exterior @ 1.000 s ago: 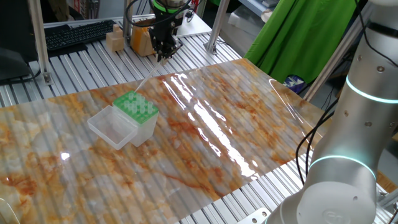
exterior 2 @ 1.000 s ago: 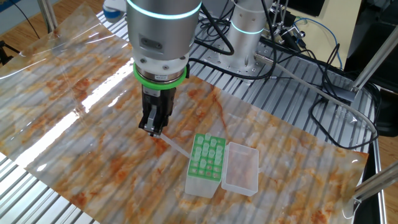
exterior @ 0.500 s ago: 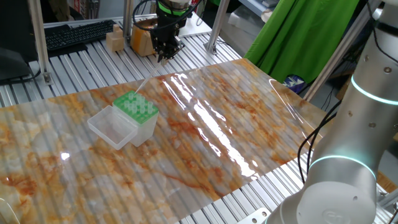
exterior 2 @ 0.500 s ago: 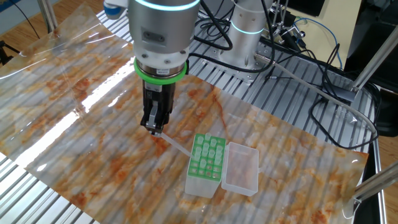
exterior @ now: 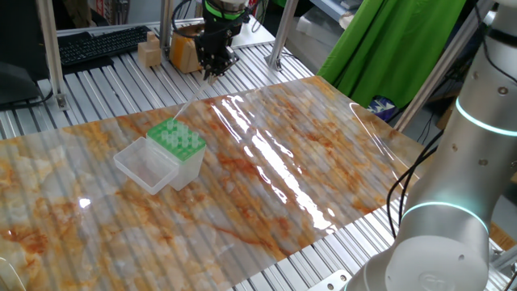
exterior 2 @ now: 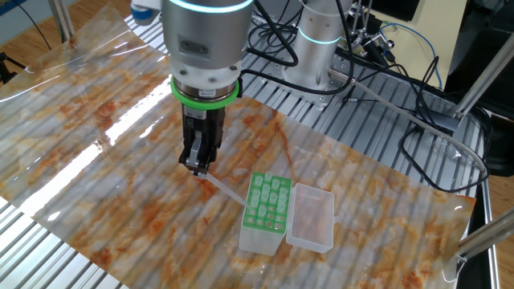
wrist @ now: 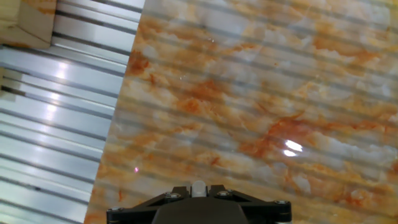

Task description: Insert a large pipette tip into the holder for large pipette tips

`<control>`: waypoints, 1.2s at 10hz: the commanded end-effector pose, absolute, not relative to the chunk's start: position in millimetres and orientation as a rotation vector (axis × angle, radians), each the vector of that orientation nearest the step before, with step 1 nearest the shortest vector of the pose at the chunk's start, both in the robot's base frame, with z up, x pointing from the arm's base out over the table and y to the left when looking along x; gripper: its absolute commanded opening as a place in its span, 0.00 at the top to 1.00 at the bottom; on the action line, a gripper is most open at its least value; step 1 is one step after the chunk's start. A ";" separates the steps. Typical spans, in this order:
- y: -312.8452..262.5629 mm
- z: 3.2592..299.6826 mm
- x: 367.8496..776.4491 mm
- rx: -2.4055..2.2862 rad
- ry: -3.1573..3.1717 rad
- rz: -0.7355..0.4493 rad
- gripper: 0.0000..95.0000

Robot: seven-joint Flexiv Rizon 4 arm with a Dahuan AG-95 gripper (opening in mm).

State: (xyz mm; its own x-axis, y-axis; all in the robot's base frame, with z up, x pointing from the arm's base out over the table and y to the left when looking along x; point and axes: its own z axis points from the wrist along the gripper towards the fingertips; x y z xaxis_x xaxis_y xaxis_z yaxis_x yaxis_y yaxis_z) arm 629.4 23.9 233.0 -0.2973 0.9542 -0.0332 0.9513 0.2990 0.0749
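My gripper (exterior: 212,74) (exterior 2: 196,167) hangs above the marbled sheet, shut on the wide end of the large pipette tip (exterior: 189,100) (exterior 2: 225,189). The translucent tip slants down from the jaws toward the holder for large pipette tips (exterior: 178,140) (exterior 2: 267,201), a white box with a green holed top. Its point ends close to the edge of the green plate; whether it touches I cannot tell. In the hand view only the tip's round end (wrist: 198,188) shows between the black jaws, and the holder is out of frame.
The holder's clear lid (exterior: 145,166) (exterior 2: 312,217) lies open beside it. A keyboard (exterior: 101,44) and wooden blocks (exterior: 149,52) (wrist: 31,22) sit on the slatted table behind the sheet. Green cloth (exterior: 388,48) hangs at one side. Cables (exterior 2: 385,88) run past the arm's base.
The gripper has stayed at the same height with the tip still in it; in the last half second it has hardly moved.
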 end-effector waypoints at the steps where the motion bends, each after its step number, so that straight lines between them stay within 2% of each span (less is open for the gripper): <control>1: 22.5 234.3 632.2 1.822 2.460 0.053 1.00; 12: 31.4 239.6 633.9 1.758 2.420 -0.015 1.00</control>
State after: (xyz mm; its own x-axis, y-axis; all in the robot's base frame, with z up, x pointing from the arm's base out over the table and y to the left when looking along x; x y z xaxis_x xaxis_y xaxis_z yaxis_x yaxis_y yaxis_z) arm 635.5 32.2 239.4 -0.3037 0.9444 -0.1262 0.9462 0.3145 0.0765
